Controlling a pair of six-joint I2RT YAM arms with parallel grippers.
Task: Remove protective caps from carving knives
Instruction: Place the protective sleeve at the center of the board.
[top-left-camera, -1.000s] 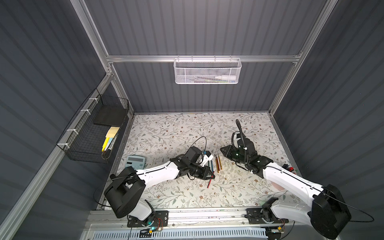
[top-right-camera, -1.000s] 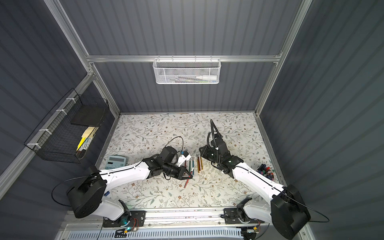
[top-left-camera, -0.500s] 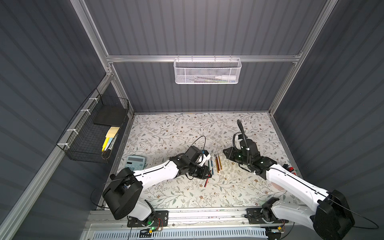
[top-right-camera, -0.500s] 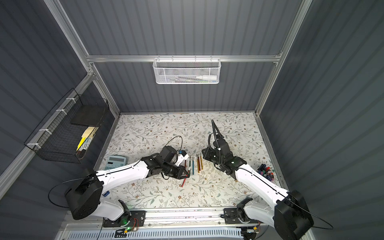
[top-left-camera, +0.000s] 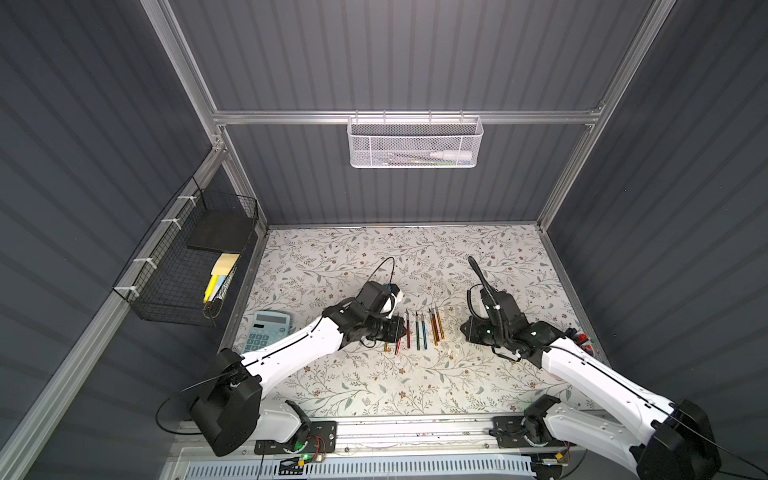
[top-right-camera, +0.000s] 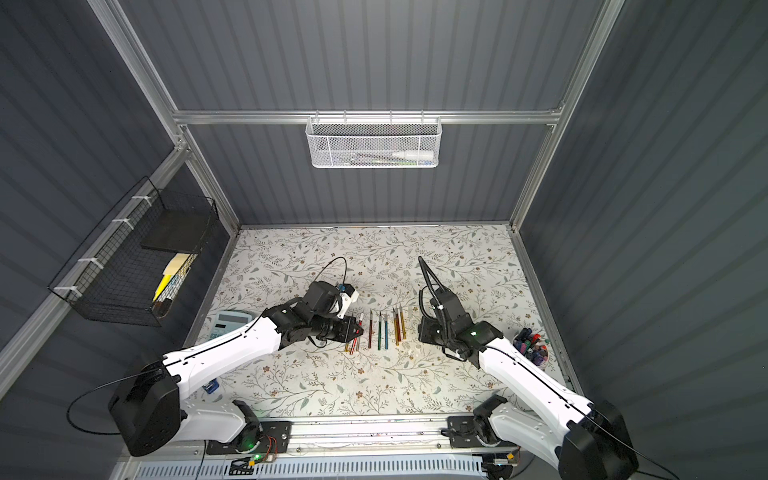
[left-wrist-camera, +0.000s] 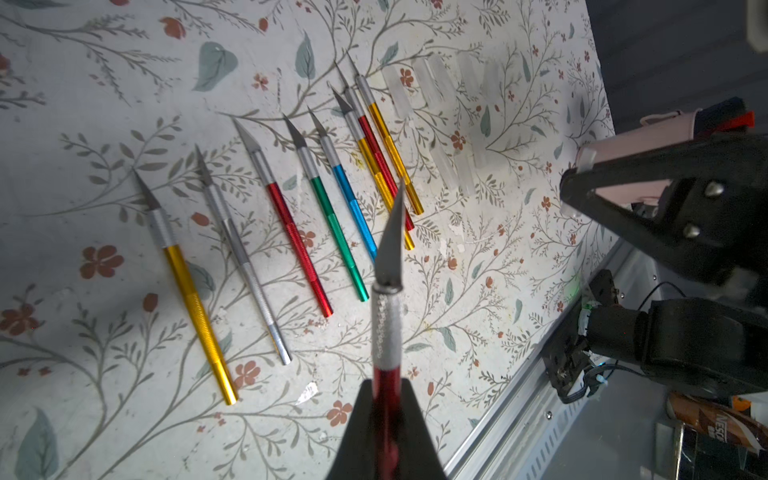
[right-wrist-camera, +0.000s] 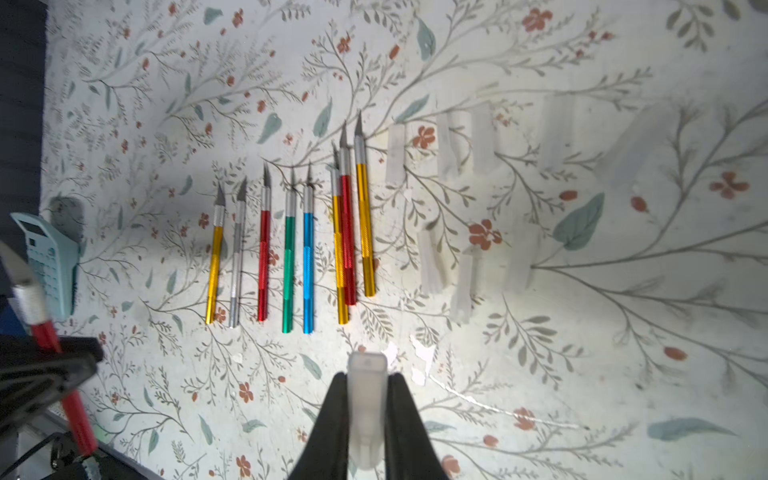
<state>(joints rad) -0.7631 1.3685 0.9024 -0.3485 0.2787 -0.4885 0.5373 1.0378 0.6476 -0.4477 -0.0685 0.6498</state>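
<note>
Apart now after meeting a second ago: left fingers (left-wrist-camera: 359, 424) clamp one bare-bladed red carving knife (left-wrist-camera: 386, 332); eight more knives (right-wrist-camera: 288, 257) lie rowed on the bench (right-wrist-camera: 582, 374); about eight clear caps (right-wrist-camera: 432, 262) just beside; right fingers (right-wrist-camera: 332, 419) pinch one cap (right-wrist-camera: 365, 399).

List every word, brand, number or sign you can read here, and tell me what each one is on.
"NESC": on a brown packet at the edge of the left wrist view; the rest is cut off.
Calculator keys: too small to read.
Bottle in the white mesh basket: label too blurred to read.
Nothing else is legible.
</note>
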